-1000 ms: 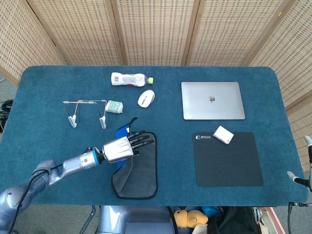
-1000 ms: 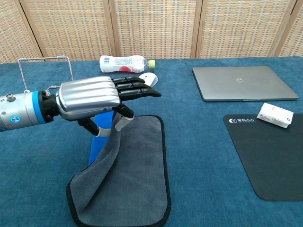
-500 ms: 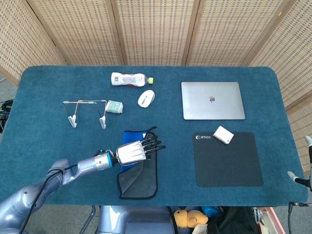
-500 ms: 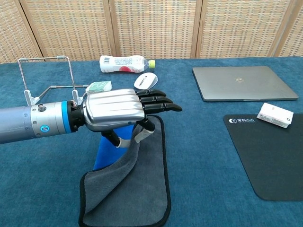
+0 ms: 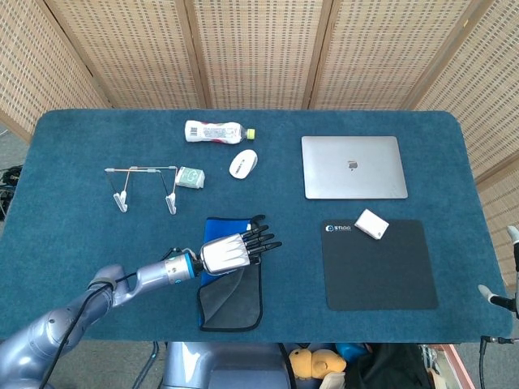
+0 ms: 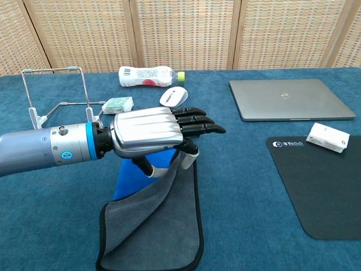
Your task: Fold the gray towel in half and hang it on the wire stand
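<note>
The gray towel [image 5: 233, 297] [image 6: 158, 226] with a blue underside lies at the table's front, its left half lifted and turned over toward the right. My left hand [image 5: 235, 250] [image 6: 163, 131] pinches the lifted edge between thumb and a finger, the other fingers stretched out over the towel. The blue side [image 6: 134, 175] shows beneath the hand. The wire stand [image 5: 144, 185] [image 6: 56, 96] stands upright and bare to the back left, well apart from the hand. Only the head view shows part of my right hand, at its right edge.
A bottle [image 5: 214, 130], a white mouse [image 5: 243, 163] and a small green box [image 5: 191, 177] lie behind the towel. A shut laptop [image 5: 353, 166] and a black mousepad [image 5: 378, 264] with a white box [image 5: 371, 224] sit to the right.
My left hand has carried the towel's lifted edge further right across the towel, so the fold has grown narrower and more blue underside shows.
</note>
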Available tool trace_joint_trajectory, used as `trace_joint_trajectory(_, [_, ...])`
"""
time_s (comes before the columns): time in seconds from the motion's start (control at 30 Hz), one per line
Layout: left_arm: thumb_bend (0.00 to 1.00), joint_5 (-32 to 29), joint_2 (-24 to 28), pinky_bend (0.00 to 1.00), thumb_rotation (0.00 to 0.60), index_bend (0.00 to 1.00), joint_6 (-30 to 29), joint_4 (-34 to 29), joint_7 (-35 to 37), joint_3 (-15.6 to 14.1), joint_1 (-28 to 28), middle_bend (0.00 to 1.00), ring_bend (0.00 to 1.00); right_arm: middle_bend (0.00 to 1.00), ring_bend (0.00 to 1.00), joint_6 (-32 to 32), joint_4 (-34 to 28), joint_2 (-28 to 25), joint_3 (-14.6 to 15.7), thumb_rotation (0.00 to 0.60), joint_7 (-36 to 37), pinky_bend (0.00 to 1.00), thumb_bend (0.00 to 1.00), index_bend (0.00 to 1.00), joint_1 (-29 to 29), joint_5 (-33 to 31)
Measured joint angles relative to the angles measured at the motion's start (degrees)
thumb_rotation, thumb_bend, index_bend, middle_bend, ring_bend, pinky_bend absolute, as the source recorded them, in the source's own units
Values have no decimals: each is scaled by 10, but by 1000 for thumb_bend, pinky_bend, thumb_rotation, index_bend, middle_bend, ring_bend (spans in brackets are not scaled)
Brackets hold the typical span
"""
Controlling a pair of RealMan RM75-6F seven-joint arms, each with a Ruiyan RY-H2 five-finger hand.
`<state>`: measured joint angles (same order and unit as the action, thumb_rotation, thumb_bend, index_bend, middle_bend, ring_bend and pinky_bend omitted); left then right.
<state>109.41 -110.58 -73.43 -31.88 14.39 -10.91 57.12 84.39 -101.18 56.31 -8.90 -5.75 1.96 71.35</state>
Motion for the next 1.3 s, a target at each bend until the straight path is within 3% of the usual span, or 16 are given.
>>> trace_joint_trajectory(0.1, [319, -3, -4, 3, 600, 58, 1, 1, -5, 2, 0, 0, 0, 0, 0, -2, 1, 0, 0, 600, 2, 0, 0, 0, 0, -1])
trace_joint_trajectory(0.17, [310, -5, -7, 3, 600, 1, 0, 2, -7, 5, 0, 0, 0, 0, 0, -2, 1, -1, 0, 600, 2, 0, 0, 0, 1, -2])
trace_joint_trajectory(0.6, [264, -23, -34, 15, 600, 0, 8, 3, -25, 25, 9, 0, 0, 0, 0, 0, -2, 2, 4, 600, -7, 0, 0, 0, 1, 5])
trace_joint_trajectory(0.77, [178, -28, -33, 2, 600, 0, 29, -7, -38, 28, 16, 0, 0, 0, 0, 0, -3, 2, 4, 600, -7, 0, 0, 0, 1, 6])
trace_joint_trajectory(0.93, [58, -34, -14, 0, 600, 0, 48, -39, -54, 31, 25, 0, 0, 0, 0, -2, -2, 1, 5, 600, -7, 0, 0, 0, 2, 6])
trace_joint_trajectory(1.3, [58, -44, 68, 0, 600, 0, 39, -125, -57, 34, 18, 0, 0, 0, 0, -1, -3, 1, 7, 600, -7, 0, 0, 0, 1, 9])
